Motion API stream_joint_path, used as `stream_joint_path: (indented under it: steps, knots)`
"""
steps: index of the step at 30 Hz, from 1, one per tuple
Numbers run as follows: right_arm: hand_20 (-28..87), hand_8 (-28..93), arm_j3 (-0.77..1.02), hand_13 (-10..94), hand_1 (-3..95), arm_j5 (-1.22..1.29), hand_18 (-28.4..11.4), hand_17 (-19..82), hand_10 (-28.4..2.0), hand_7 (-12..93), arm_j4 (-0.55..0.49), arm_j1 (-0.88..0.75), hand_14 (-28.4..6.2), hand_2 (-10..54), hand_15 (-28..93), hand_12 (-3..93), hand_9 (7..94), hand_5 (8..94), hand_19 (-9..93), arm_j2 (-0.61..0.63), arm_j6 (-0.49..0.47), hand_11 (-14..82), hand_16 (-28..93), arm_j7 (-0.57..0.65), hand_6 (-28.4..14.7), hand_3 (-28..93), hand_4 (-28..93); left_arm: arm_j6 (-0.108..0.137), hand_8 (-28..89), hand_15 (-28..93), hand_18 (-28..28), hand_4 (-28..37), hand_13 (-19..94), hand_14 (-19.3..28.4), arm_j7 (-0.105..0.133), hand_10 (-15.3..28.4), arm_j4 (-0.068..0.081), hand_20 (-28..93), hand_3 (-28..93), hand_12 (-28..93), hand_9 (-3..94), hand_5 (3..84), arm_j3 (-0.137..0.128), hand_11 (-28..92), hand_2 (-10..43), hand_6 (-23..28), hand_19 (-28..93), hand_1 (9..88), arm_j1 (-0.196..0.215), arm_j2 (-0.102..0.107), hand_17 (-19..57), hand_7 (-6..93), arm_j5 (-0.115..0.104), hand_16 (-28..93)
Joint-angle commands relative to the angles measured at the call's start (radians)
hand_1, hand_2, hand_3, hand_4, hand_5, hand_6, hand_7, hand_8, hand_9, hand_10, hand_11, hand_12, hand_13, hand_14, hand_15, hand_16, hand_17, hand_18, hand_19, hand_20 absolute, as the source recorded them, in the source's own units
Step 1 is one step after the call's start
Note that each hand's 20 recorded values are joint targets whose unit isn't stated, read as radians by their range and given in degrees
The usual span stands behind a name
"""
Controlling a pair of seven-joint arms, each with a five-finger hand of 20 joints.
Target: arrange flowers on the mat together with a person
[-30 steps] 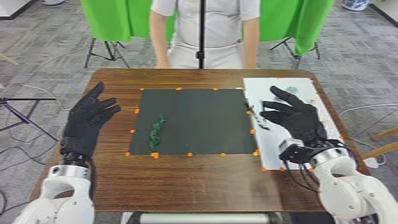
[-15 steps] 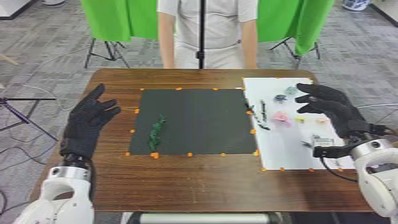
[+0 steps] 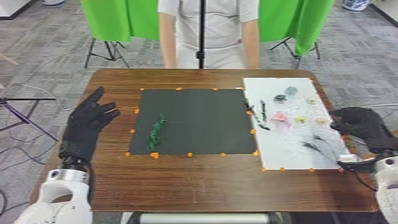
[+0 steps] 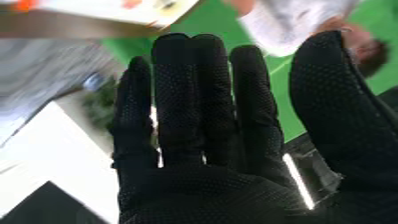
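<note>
The arrangement looks barely begun. One green sprig [image 3: 156,132] lies on the left part of the dark mat [image 3: 195,120], its length running roughly from the near edge toward the far one, and it is the one piece placed there. The rest waits on the white sheet [image 3: 289,157], which lies on the worktop [image 3: 178,185] just to the right of the mat. Closest to the mat's right edge are some thin dark stems [image 3: 264,111]; a little farther from that edge come the pink flower [image 3: 280,117] and the yellow flower [image 3: 299,120]. Blue-grey blooms [image 3: 291,90] sit toward the mat's far end, and a feathery stem [image 3: 311,146] toward its near end.

The left hand [image 3: 91,117] is just left of the mat, its fingers loosely open and holding nothing. The right hand [image 3: 360,122] is well out to the right of the mat, fingers straight and empty; it seems to be above the sheet's outer edge, though the height is hard to judge. What remains, by this layout, is choosing blooms and setting them around the sprig.
</note>
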Motion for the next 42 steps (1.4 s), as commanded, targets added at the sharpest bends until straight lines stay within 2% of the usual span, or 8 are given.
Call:
stream_joint_path:
  steps: [1,17,27,28,31,35,36,42]
  knots:
    - [37,-19,-0.009,53,37.7,-0.192,-19.7,24,-11.8,30,0.01,-0.049,-11.2,-9.5,67,17.1,57.4,52.9,72,-0.003,-0.008,35.1,15,0.109,2.3,80,-28,0.0,-8,55,21.1,-28.2,23,25.4,0.0,19.2,0.004,16,78,10,33.8,31.8,0.0,29,6.7,4.5,46,24.8,-0.003,-0.002,-9.0,9.7,-0.006,-10]
    - [37,-18,-0.01,55,36.3,-0.395,-20.3,26,-12.4,30,-0.001,-0.105,-11.4,-9.5,68,17.6,61.3,58.2,74,-0.005,-0.142,38.6,15,0.155,1.0,80,-28,0.003,-8,55,21.1,-28.2,23,25.4,0.003,19.2,0.004,16,78,10,33.8,31.7,-0.002,29,6.6,4.5,46,24.8,-0.005,0.004,-8.9,9.8,-0.008,-10]
    - [36,-18,-0.102,58,36.7,-0.456,-19.9,28,-12.1,29,0.038,-0.025,-10.4,-9.5,69,17.9,63.0,61.2,76,0.012,-0.141,39.8,16,0.223,0.5,79,-28,0.007,-8,55,21.1,-28.1,23,25.3,0.006,19.2,0.006,16,78,10,33.7,31.7,0.0,29,6.6,4.5,47,24.8,-0.017,0.015,-9.0,9.8,-0.016,-10]
    - [36,-18,-0.119,58,37.2,-0.475,-19.8,28,-11.9,29,0.041,-0.02,-10.3,-9.5,69,18.1,63.7,62.2,77,0.017,-0.123,40.5,16,0.233,0.7,78,-28,0.007,-8,55,21.1,-28.1,23,25.3,0.006,19.2,0.006,16,78,10,33.7,31.7,-0.001,29,6.6,4.5,47,24.8,-0.016,0.014,-9.0,9.8,-0.015,-10]
    - [35,-7,-0.14,61,42.9,-0.513,-19.3,30,-11.1,32,0.045,-0.021,-9.5,-9.5,69,19.6,68.2,65.0,78,0.02,-0.086,40.4,17,0.241,0.7,72,-28,0.002,-8,55,21.0,-28.0,23,25.2,0.001,19.2,0.006,16,78,10,33.7,31.7,-0.006,29,6.5,4.5,46,24.8,-0.015,0.011,-8.9,9.7,-0.013,-10]
    - [33,-3,-0.146,70,53.1,-0.574,-18.2,36,-8.3,28,0.049,-0.033,-7.6,-9.5,66,29.6,82.7,79.6,81,0.024,-0.051,31.3,21,0.247,2.7,63,-28,0.006,-8,55,21.0,-27.8,23,25.4,0.001,19.2,0.004,16,78,10,33.7,31.7,-0.014,29,6.5,4.5,46,24.9,-0.009,0.015,-8.9,9.7,-0.015,-10]
    - [33,-2,-0.149,71,54.1,-0.57,-17.9,38,-8.1,28,0.052,-0.027,-7.6,-9.5,66,29.8,84.0,81.2,82,0.024,-0.05,31.6,21,0.244,3.1,62,-28,0.014,-8,55,21.1,-27.8,23,25.4,0.007,19.2,0.001,16,78,10,33.7,31.7,-0.015,29,6.5,4.5,46,24.9,-0.004,0.02,-8.9,9.7,-0.02,-10]
    - [34,0,-0.136,75,56.6,-0.571,-17.4,41,-7.5,24,0.012,-0.017,-6.4,-9.5,66,29.4,87.7,85.2,84,0.02,-0.014,32.9,22,0.313,3.9,60,-28,0.013,-8,55,21.0,-27.5,23,25.5,0.009,19.2,-0.004,16,78,10,33.7,31.7,-0.027,29,6.5,4.5,46,25.0,0.008,0.025,-8.9,9.8,-0.019,-10]
